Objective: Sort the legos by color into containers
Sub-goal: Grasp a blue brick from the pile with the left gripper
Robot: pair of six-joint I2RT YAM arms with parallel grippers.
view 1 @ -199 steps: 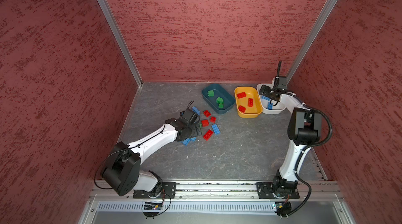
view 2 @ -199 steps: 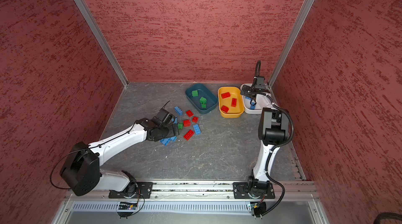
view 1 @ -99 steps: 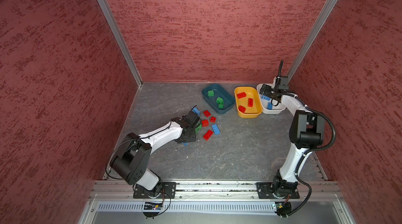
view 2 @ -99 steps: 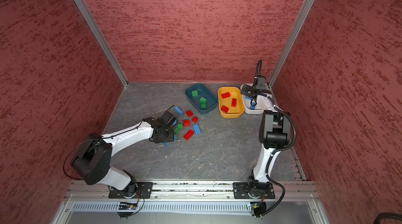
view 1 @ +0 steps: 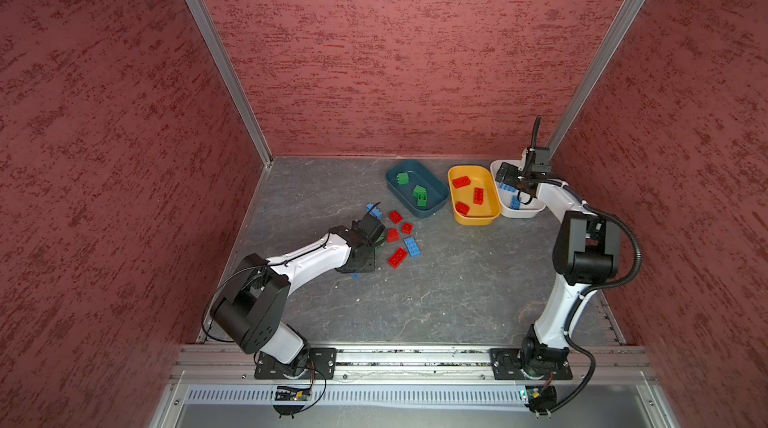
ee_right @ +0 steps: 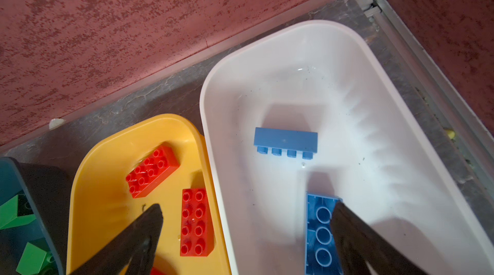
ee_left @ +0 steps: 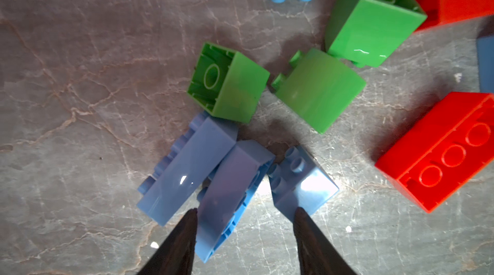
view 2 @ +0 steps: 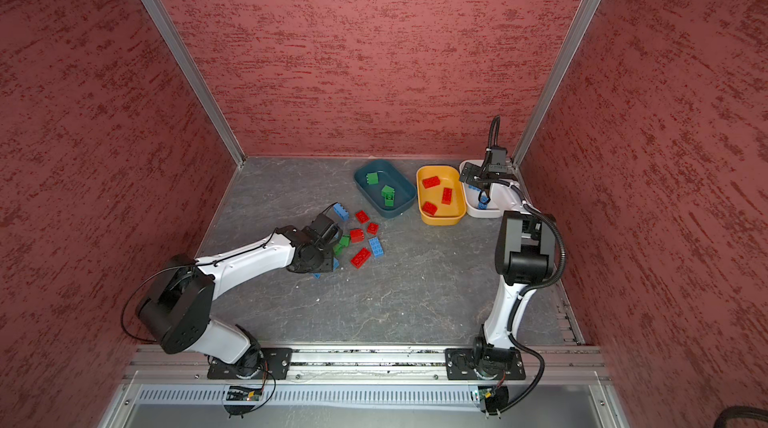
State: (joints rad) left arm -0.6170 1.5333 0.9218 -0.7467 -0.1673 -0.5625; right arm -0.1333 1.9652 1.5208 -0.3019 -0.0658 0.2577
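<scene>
Three colours, three homes on the table [view 1: 457, 280]: the teal tub [view 1: 435, 187] takes green, the yellow tub [view 1: 488, 203] red, the white tub [ee_right: 294, 54] blue. Hence the left claw [ee_left: 244, 212] straddles a tilted blue brick [ee_left: 232, 188] among the loose legos [view 2: 360, 257], jaws half-closed; whether they pinch it yet is unclear. The right claw [ee_right: 247, 206] hangs wide open and empty over the white tub.
</scene>
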